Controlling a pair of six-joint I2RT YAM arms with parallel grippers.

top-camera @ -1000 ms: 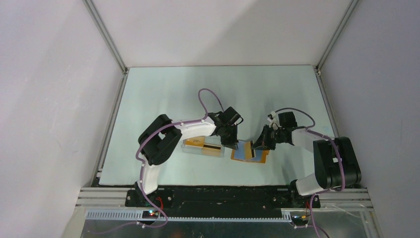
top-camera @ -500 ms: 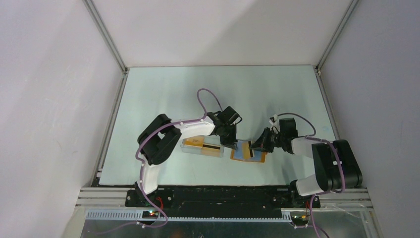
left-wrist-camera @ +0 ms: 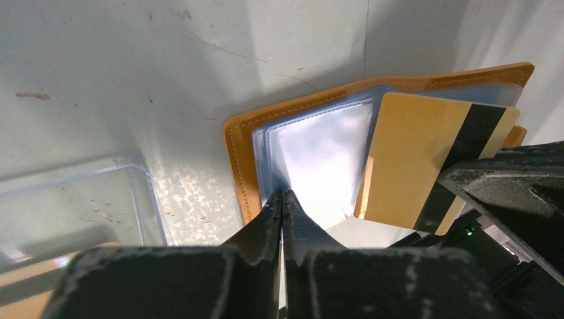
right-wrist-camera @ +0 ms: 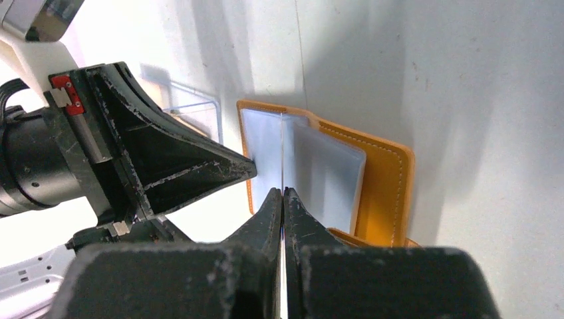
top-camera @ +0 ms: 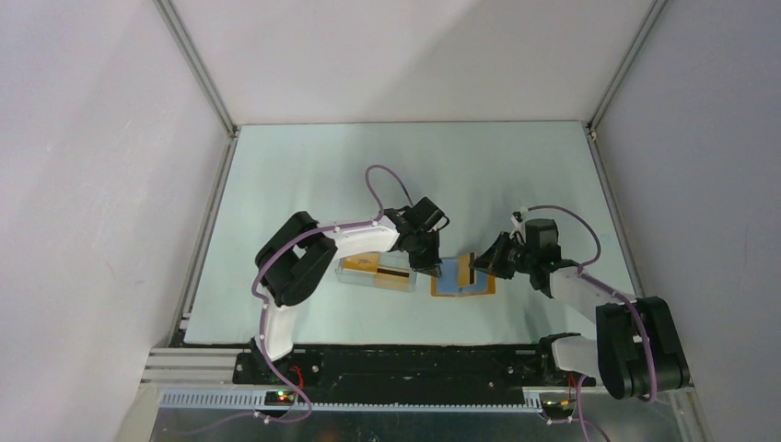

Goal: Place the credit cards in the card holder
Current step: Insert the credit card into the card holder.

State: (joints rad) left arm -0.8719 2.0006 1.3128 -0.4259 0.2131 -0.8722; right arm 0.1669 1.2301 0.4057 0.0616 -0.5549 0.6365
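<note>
— Checking the right gripper [right-wrist-camera: 284,191]: clamped tight on a credit card [left-wrist-camera: 416,149] at the dark-striped end, holding it on edge over the card holder [left-wrist-camera: 237,166].
— And for the left gripper [left-wrist-camera: 282,198]?
— Pressed closed too, tips at the edge of a blue-grey pocket [left-wrist-camera: 326,153]; cannot tell whether pinching it.
— Holder's place?
— Lying open on the table [top-camera: 304,175], between both grippers, just beside a clear box [top-camera: 364,269] with a second card [top-camera: 394,276] inside.
</note>
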